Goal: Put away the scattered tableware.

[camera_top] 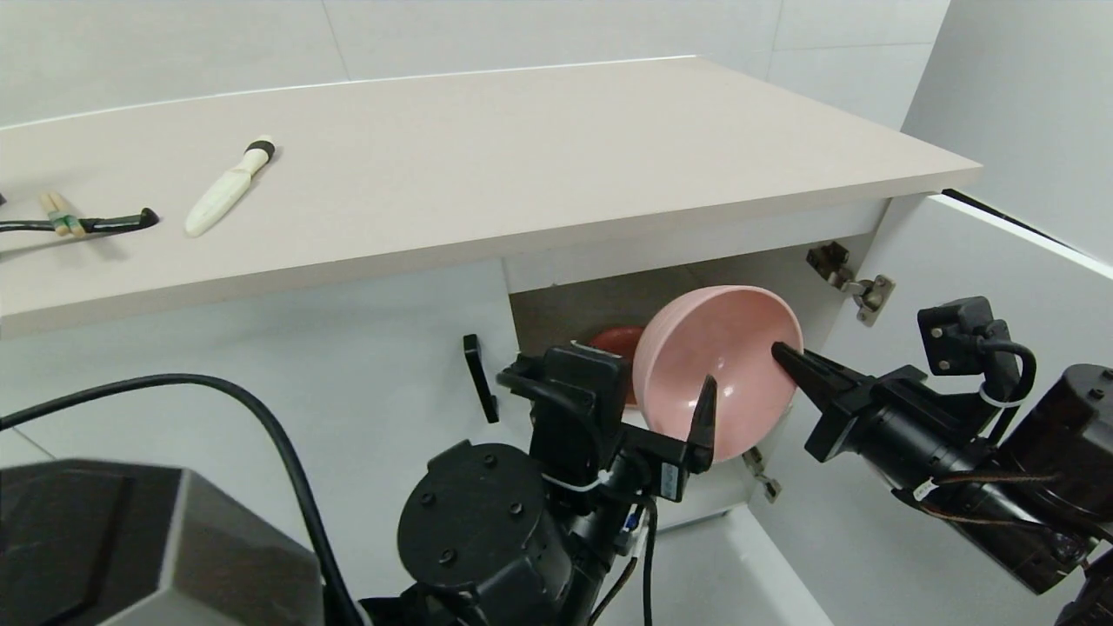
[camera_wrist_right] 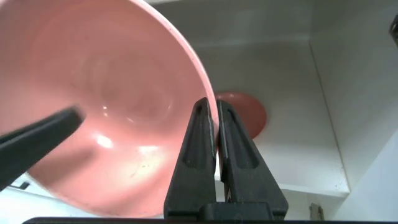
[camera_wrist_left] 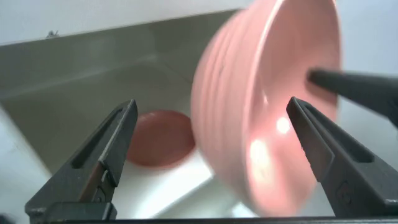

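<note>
Progress: I judge the task to be about half done; one piece lies in the cupboard, one is in my grasp, and several wait on the counter.
Right hand: my right hand (camera_wrist_right: 216, 111) is clenched on the rim of the pale pink ribbed bowl (camera_top: 722, 365), one finger inside and one outside.
Bowl: it is tilted on its side in the air at the mouth of the open white cupboard (camera_top: 565, 304), not yet set down.
Left hand: my left hand (camera_wrist_left: 211, 104) is released, its fingers wide apart just beside the bowl and holding nothing.
Cupboard contents: a small red dish (camera_top: 613, 342) rests on the cupboard shelf, behind the bowl.
Left to do: on the beige counter (camera_top: 522, 156) lie a white knife-shaped utensil with a black band (camera_top: 228, 187), a pair of wooden chopsticks (camera_top: 61, 215) and a thin black-handled piece (camera_top: 113, 223) touching them.
Next: I think the bowl goes in beside the red dish.
</note>
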Controlling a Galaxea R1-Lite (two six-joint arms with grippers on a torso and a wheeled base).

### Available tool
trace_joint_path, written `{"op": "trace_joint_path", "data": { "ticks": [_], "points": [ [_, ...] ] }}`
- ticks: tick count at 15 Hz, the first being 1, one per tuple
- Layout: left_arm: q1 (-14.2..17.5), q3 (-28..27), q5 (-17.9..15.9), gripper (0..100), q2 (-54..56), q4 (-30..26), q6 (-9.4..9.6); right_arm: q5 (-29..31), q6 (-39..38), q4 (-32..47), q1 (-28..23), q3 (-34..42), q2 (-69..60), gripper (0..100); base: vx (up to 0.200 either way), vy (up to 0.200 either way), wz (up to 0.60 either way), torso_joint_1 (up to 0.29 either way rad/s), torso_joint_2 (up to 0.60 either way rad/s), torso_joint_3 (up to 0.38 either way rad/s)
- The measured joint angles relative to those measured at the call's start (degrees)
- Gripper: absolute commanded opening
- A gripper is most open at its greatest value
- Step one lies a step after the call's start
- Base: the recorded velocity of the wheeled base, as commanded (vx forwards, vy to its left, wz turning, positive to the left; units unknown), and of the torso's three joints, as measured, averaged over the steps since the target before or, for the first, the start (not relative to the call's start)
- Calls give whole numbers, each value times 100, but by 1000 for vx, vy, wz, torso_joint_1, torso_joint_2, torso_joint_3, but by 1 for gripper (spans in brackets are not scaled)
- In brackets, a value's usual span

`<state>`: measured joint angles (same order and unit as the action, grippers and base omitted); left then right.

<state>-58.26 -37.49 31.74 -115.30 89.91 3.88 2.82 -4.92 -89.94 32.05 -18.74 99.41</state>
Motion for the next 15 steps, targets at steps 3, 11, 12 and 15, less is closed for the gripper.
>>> {"op": "trace_joint_path", "data": {
  "ticks": [3,11,12,15],
  "points": [
    [-21,850,-887,100,601,4,-243,0,0,0,0,20,12,0,0,0,0,0,0,0],
    [1548,3506,-5700,100,3126,-43,-377,0,-7,0,0,79,72,0,0,0,0,0,0,0],
    [1701,3608,-5865,100,3460,-163,-377,0,-7,0,0,102,83,0,0,0,0,0,0,0],
    [1935,3724,-5951,100,4457,-1056,-310,0,-7,0,0,143,130,0,0,0,0,0,0,0]
  ]
}}
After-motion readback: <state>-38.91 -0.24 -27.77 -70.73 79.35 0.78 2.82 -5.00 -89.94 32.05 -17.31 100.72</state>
